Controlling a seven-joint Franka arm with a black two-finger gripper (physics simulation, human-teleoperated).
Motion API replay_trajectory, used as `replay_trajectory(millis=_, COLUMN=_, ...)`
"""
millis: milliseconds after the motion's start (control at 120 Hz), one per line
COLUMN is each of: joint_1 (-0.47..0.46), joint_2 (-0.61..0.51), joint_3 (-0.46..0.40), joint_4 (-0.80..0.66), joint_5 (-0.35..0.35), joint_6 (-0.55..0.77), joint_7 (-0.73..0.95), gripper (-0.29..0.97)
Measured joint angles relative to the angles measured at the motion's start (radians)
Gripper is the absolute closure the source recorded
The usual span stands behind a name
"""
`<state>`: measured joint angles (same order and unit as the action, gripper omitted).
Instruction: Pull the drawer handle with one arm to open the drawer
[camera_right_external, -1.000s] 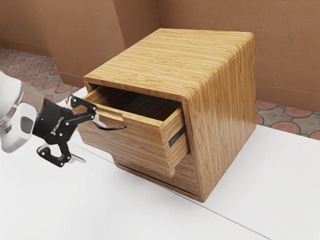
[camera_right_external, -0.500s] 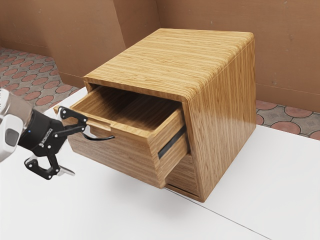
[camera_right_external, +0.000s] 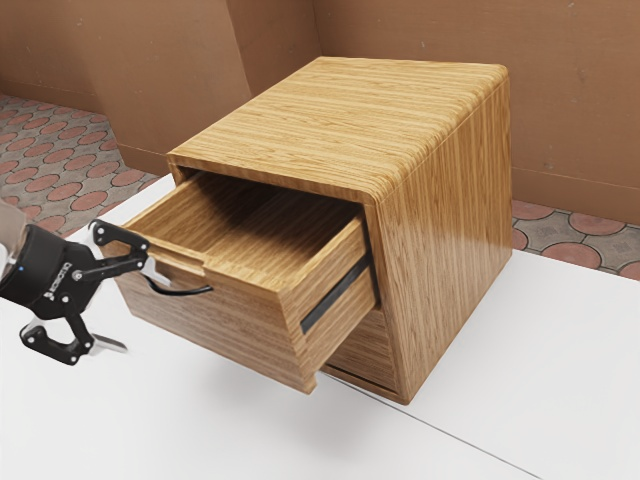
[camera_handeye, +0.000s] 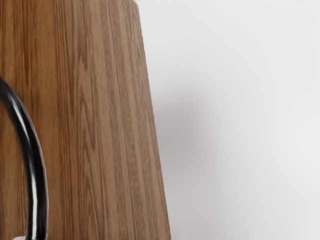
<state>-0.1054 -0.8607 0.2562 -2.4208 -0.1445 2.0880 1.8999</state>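
Well out of the cabinet (camera_right_external: 400, 130), the drawer (camera_right_external: 235, 310) sits open, its black handle (camera_right_external: 180, 291) seemingly hooked on 1 finger of the gripper (camera_right_external: 135, 307), spread wide rather than clamped, probably because a hook's enough for pulling.

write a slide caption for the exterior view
Open gripper at the black handle, wooden cabinet with its drawer drawn well out

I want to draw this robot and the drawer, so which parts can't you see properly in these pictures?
- Exterior view: the arm behind the gripper is cut off by the view's left edge.
- Exterior view: the back of the drawer is hidden under the cabinet top.
- Wrist view: the black handle runs off the edge, hiding its ends.
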Motion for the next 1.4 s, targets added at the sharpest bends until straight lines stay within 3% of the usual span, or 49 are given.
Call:
replay_trajectory(millis=225, joint_1=0.001, joint_2=-0.029, joint_3=0.001, joint_4=0.000, joint_5=-0.001, joint_6=-0.035, joint_7=0.002, gripper=0.23)
replay_trajectory(millis=400, joint_1=0.000, joint_2=-0.042, joint_3=-0.003, joint_4=-0.006, joint_5=-0.003, joint_6=-0.065, joint_7=0.001, gripper=0.06)
replay_trajectory(millis=508, joint_1=0.000, joint_2=-0.072, joint_3=-0.005, joint_4=-0.010, joint_5=-0.003, joint_6=-0.088, joint_7=-0.002, gripper=0.09)
replay_trajectory(millis=833, joint_1=0.019, joint_2=-0.101, joint_3=-0.056, joint_4=-0.025, joint_5=-0.004, joint_6=-0.150, joint_7=-0.014, gripper=0.00)
replay_trajectory(millis=1167, joint_1=0.040, joint_2=-0.152, joint_3=-0.071, joint_4=-0.053, joint_5=-0.007, joint_6=-0.183, joint_7=-0.024, gripper=0.00)
replay_trajectory(millis=1333, joint_1=0.050, joint_2=-0.163, joint_3=-0.073, joint_4=-0.018, joint_5=-0.023, joint_6=-0.207, joint_7=-0.028, gripper=0.00)
replay_trajectory(millis=1400, joint_1=0.065, joint_2=-0.157, joint_3=-0.102, joint_4=0.097, joint_5=-0.049, joint_6=-0.236, joint_7=-0.034, gripper=0.00)
